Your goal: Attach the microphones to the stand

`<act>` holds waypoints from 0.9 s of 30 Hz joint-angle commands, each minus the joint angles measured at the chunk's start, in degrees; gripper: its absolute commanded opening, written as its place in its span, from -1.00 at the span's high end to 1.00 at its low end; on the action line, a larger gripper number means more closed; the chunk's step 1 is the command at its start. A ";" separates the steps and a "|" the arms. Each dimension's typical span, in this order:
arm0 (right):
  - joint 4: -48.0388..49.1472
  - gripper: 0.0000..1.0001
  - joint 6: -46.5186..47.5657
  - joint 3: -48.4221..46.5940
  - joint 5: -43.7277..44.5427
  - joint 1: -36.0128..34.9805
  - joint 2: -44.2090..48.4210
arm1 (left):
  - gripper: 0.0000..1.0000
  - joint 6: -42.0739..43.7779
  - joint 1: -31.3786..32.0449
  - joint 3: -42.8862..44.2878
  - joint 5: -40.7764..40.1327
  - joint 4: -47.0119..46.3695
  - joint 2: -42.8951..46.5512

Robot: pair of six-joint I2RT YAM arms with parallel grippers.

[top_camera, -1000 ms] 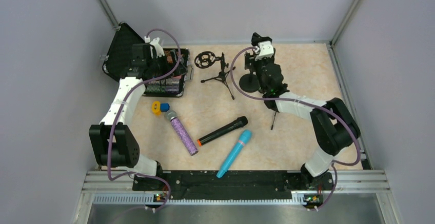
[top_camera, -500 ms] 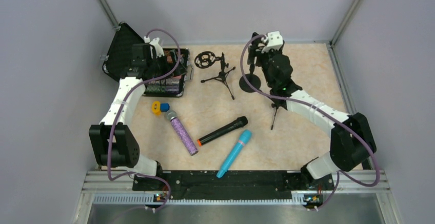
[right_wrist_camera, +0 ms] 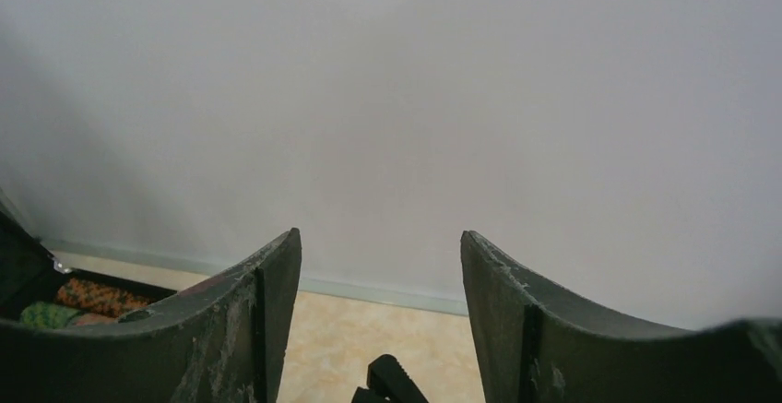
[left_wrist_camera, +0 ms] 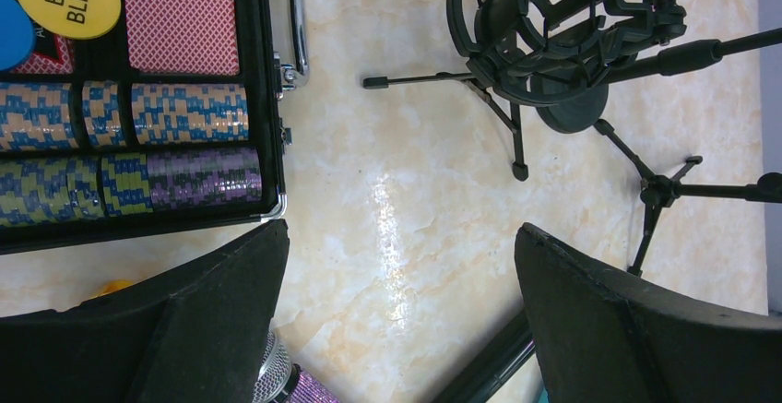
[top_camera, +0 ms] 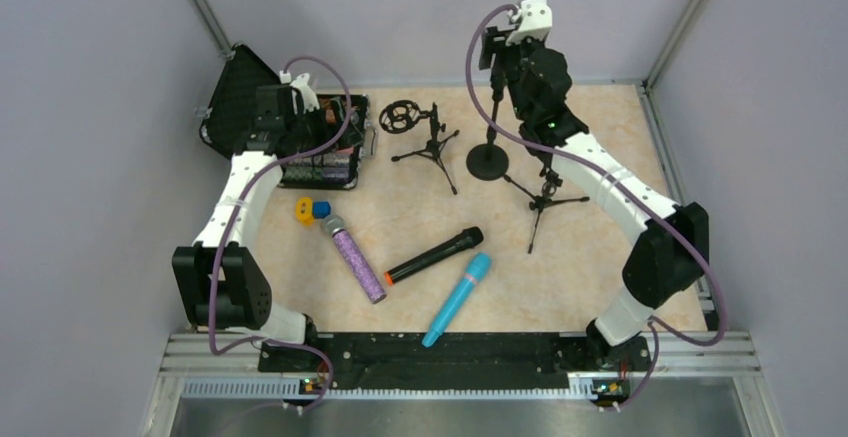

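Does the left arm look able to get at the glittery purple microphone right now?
Probably yes. The left claw is open and empty over the chip case edge, and the purple microphone lies uncovered just nearer the arm's base, with nothing between them.

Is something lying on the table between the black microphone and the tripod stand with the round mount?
Nothing visible does. Only bare tabletop shows between the black microphone and the tripod stand. The purple microphone lies to its left and the blue microphone nearer the arm bases, both off that path.
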State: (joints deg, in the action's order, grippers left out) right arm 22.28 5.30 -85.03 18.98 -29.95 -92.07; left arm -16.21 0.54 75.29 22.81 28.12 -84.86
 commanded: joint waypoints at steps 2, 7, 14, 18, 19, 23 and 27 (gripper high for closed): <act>-5.71 -0.07 -1.03 -2.44 -0.71 1.48 -5.12 | -0.93 1.23 -0.08 0.12 -0.39 -1.11 2.37; -2.05 -0.01 -4.09 8.33 0.47 1.49 -3.97 | -0.93 1.18 -0.12 0.12 -0.26 -1.13 2.43; 4.44 -0.03 -7.62 21.68 -1.54 1.48 -1.65 | -0.93 1.00 -0.11 0.20 0.16 -1.44 2.44; 4.53 -0.11 -7.67 21.63 -3.33 1.48 -0.53 | -0.93 0.96 -0.15 0.13 1.10 -1.98 2.77; 3.91 -0.14 -7.67 20.76 -3.99 1.48 -0.10 | -0.93 1.00 -0.18 0.15 1.30 -2.17 2.84; 0.44 -0.25 -7.89 16.78 -8.31 1.45 1.38 | -0.94 0.91 -0.13 0.17 2.26 -3.23 3.15; -0.97 -0.33 -10.09 16.09 -12.71 1.52 3.99 | -0.90 1.29 -0.18 0.22 4.58 -5.27 3.53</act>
State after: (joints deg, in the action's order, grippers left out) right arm 22.48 -1.91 -65.60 12.38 -28.69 -93.38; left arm -16.05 0.54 75.31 24.05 27.44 -84.27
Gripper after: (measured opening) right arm 0.651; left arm 0.965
